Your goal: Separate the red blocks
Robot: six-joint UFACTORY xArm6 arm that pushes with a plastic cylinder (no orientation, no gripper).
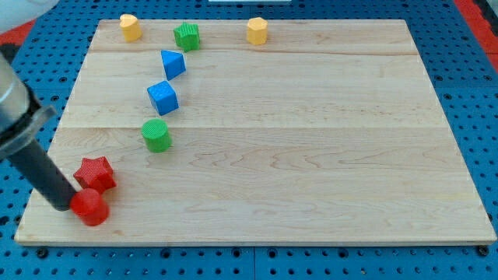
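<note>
**Q:** What sits nearest the view's bottom?

**A:** At the lower left corner of the wooden board, my tip meets the left side of the red round block, touching or all but touching it. The rod is a plain stick with no jaws to open or close, and it clamps nothing. It slants up toward the view's left edge.

**Q:** And the other red piece?

**A:** The red star block lies just above the round one, the two touching or nearly so. The rod passes just beside the star's left edge.

**Q:** Farther up the board?

**A:** A green cylinder stands apart from the reds, up and to the right. Beyond it come a blue cube and then a blue wedge-like block, set in a loose line. Along the top edge rest a yellow block at left, a green block beside it, and a second yellow block near the middle. A blue pegboard surrounds the board.
</note>
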